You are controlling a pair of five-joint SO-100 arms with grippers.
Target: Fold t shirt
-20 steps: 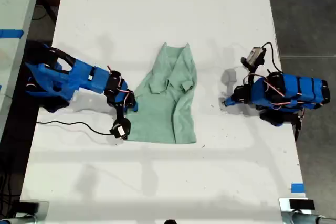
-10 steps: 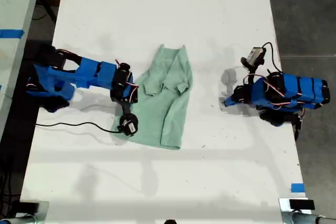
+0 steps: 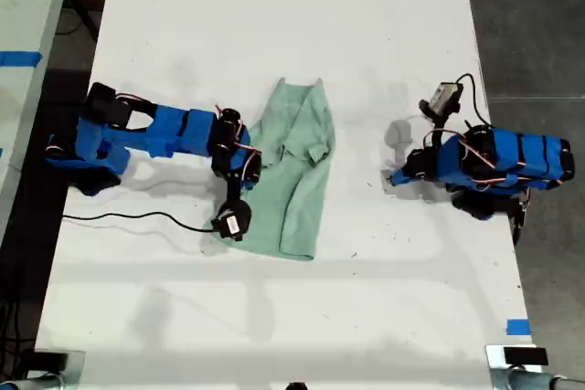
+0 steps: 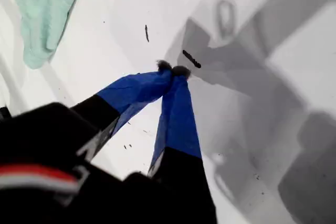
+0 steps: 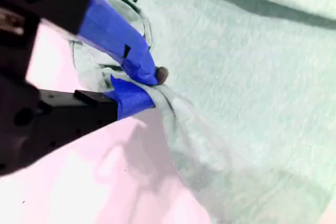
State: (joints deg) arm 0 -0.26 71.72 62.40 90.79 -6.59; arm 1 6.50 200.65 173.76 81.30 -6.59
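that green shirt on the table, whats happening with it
One blue arm is folding the t shirt on the white table. My second hand is shut on a pinch of its edge, at the shirt's side toward the exterior view's left, with that side lifted over the rest. My first hand is shut on nothing, resting apart from the shirt at the exterior view's right. The fold is not finished.

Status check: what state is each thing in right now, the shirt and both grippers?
Shirt: on the table with one side lifted, partly folded lengthwise, wrinkled, one edge pinched.
Second gripper: jaws shut on the shirt edge, at the shirt's side on the exterior view's left.
First gripper: jaws shut, empty, over bare table, apart from the shirt.
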